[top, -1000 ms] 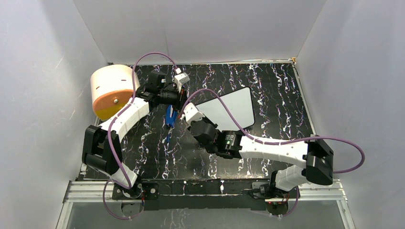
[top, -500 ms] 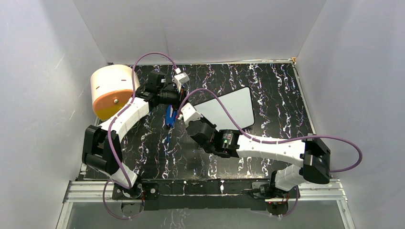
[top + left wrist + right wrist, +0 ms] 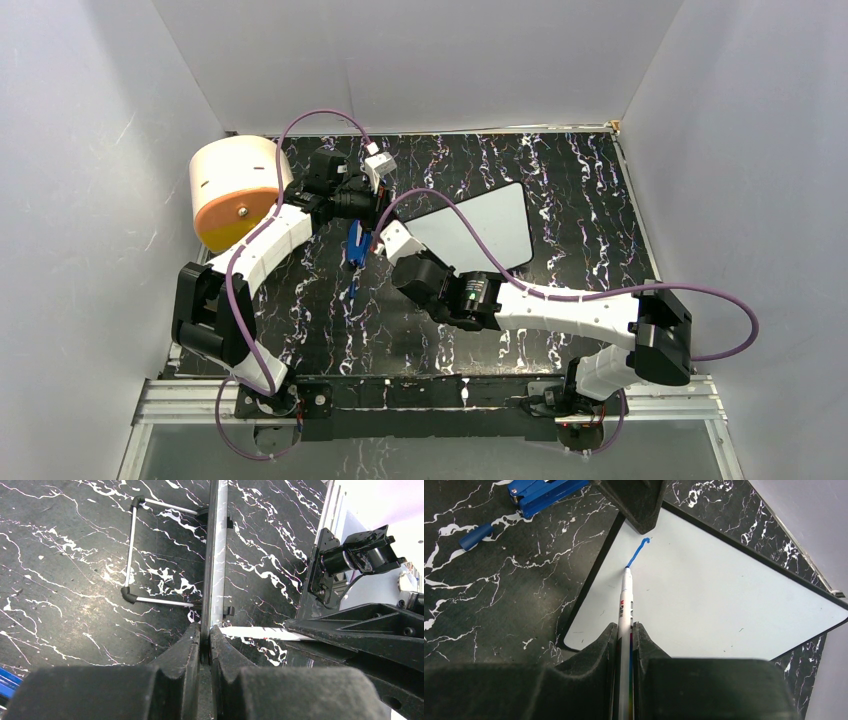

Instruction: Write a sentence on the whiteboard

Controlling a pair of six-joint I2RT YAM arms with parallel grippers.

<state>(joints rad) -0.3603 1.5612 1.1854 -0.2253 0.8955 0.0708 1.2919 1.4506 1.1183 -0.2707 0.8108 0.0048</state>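
Observation:
The whiteboard lies at the table's middle back, white with a thin black frame. My left gripper is shut on its left edge; the left wrist view shows the board edge-on between the jaws of the left gripper. My right gripper is shut on a white marker, whose tip touches the whiteboard near its left corner. Of the sentence only one short blue stroke shows. In the top view the right gripper hides that corner.
A blue marker cap and a blue tool lie on the black marbled table just left of the board. A cream and orange cylinder stands at the far left. A wire stand juts from the board's underside.
My right arm has drawn slightly left and toward the near edge with the marker. The left arm and the whiteboard have not moved.

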